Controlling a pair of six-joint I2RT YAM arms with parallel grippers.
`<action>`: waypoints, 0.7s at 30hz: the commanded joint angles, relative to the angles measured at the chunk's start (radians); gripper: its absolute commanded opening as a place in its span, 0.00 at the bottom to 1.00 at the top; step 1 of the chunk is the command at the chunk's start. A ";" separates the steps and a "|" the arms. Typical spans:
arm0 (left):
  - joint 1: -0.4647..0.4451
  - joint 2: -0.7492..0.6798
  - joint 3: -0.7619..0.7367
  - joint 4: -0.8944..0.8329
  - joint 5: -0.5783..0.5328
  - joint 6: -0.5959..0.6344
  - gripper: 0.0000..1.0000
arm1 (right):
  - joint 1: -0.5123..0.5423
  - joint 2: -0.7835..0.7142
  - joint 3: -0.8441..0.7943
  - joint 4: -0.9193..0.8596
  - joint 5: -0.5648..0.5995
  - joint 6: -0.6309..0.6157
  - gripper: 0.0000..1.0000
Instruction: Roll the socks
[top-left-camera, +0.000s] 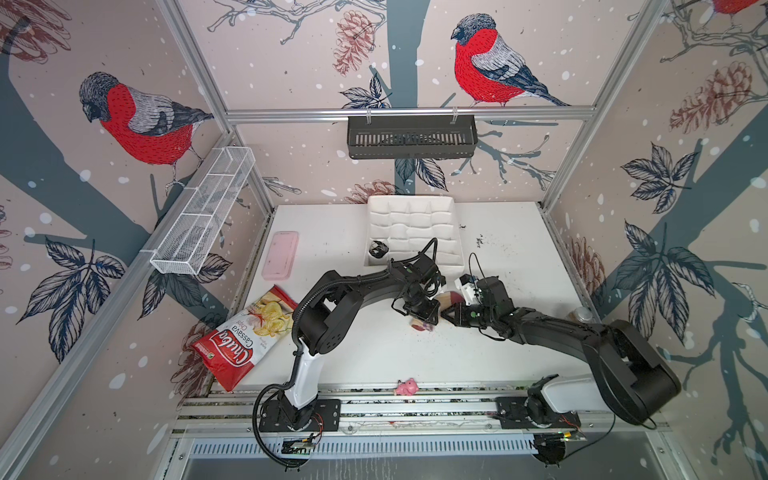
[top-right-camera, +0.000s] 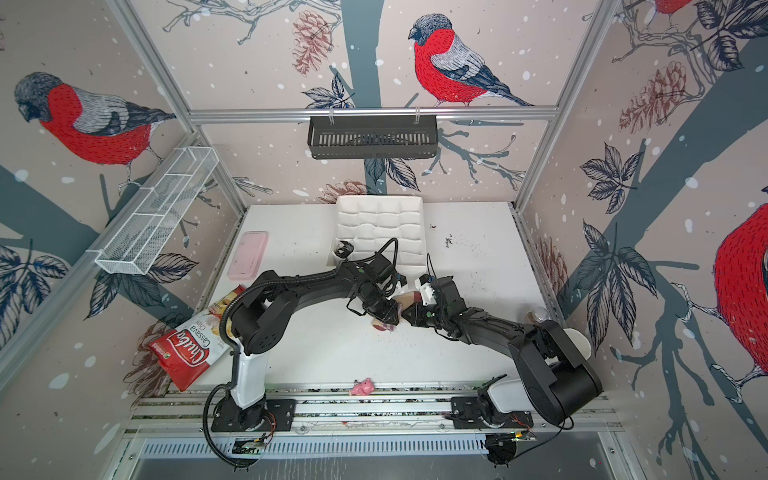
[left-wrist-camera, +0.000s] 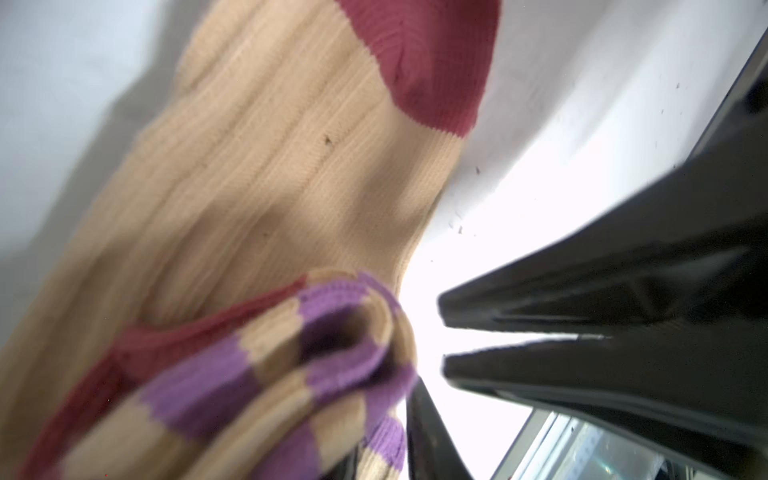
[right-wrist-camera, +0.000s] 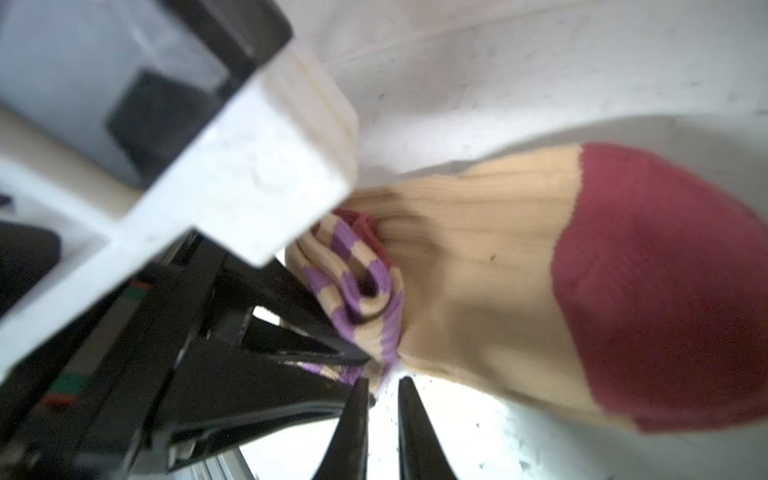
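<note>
With my left gripper pinching the striped roll of the tan sock at the middle of the table, just nearside of the organizer tray, and my right gripper slightly parted and empty beside it, I'd grip the roll's other end and turn both evenly toward the maroon toe.

Tan sock: ribbed knit cloth, matt and soft. Right gripper: smooth, glossy black plastic. Table: matt white board, scuffed and speckled; chips bag: shiny crinkled film
</note>
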 joint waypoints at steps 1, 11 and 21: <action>0.011 -0.022 -0.018 0.089 -0.002 -0.028 0.22 | -0.008 -0.010 -0.007 0.015 -0.055 -0.004 0.20; 0.028 -0.034 -0.047 0.124 0.041 -0.020 0.21 | -0.021 0.037 0.013 0.108 -0.085 0.008 0.32; 0.036 -0.044 -0.053 0.126 0.066 -0.003 0.22 | -0.019 0.150 0.093 0.140 -0.048 -0.008 0.37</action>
